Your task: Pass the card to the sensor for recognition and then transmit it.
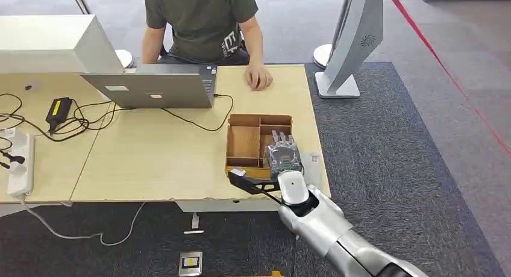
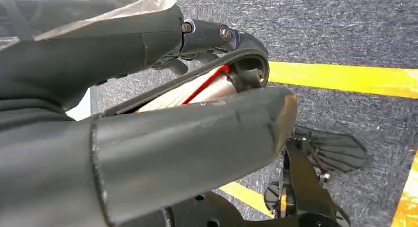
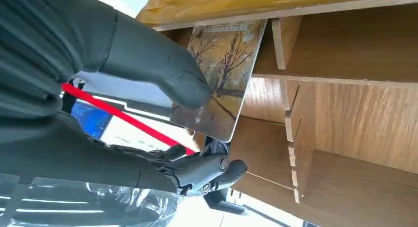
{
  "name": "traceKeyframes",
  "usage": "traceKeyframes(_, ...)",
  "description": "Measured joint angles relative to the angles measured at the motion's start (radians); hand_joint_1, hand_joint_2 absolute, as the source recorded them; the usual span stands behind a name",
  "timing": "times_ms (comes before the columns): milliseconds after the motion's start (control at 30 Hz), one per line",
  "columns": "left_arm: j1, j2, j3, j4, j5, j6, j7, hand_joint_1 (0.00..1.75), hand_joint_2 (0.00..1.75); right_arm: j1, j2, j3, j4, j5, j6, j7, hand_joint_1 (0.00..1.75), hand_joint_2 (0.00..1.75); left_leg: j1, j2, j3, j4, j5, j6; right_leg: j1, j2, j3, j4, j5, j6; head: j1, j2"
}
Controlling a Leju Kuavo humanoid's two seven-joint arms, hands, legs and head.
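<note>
The right hand (image 3: 148, 89) is sitting closest to the lens in the right wrist view, its thick thumb pressing on the face of a card (image 3: 222, 79) printed with bare trees, while darker fingers (image 3: 207, 170) are curling behind it, so the hand is pinching the card. The card is standing on edge inside the wooden tray (image 3: 345, 118), just beside one of its thin dividers.

In the head view the silver right arm (image 1: 328, 226) is coming in from about 5 o'clock and the right hand (image 1: 283, 156) is reaching into the near right compartment of the wooden tray (image 1: 241, 141), which is resting at the near right part of the table (image 1: 150, 156). The arm's black wrist camera is sticking out at the tray's near edge, around 7 o'clock from the hand.

At 12 o'clock a person (image 1: 202, 21) is sitting at the far side, one hand (image 1: 259, 78) resting on the tabletop. A laptop (image 1: 153, 87) is standing at about 10 o'clock from the tray, with a cable running from it. A power strip (image 1: 20, 165) is lying far off at 9 o'clock.

The left hand (image 2: 148, 153) is hanging over dark carpet (image 2: 345, 29) crossed by a yellow line (image 2: 345, 79); I cannot tell how far its fingers are opening
</note>
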Motion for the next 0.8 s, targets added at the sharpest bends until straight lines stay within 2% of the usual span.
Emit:
traceKeyframes(267, 0.000, 0.001, -0.010, 0.000, -0.010, -0.009, 0.000, 0.00, 0.00, -0.001, -0.012, 0.008, -0.024, -0.016, -0.005, 0.005, 1.75, 1.75, 0.000, 0.000, 0.000, 0.000, 0.000, 0.000, 0.000, 0.000, 0.000, 0.000, 0.000, 0.000, 0.000, 0.000)
traceKeyframes(567, 0.000, 0.001, -0.019, 0.000, -0.013, -0.008, -0.013, 0.00, 0.00, -0.047, -0.042, 0.021, -0.132, 0.019, -0.014, -0.001, 1.75, 1.75, 0.000, 0.000, 0.000, 0.000, 0.000, 0.000, 0.000, 0.000, 0.000, 0.000, 0.000, 0.000, 0.000, 0.000)
traceKeyframes(800, 0.000, 0.001, -0.019, 0.000, -0.010, -0.008, -0.014, 0.00, 0.00, -0.059, -0.053, 0.028, -0.150, 0.032, -0.049, -0.016, 1.75, 1.75, 0.000, 0.000, 0.000, 0.000, 0.000, 0.000, 0.000, 0.000, 0.000, 0.000, 0.000, 0.000, 0.000, 0.000)
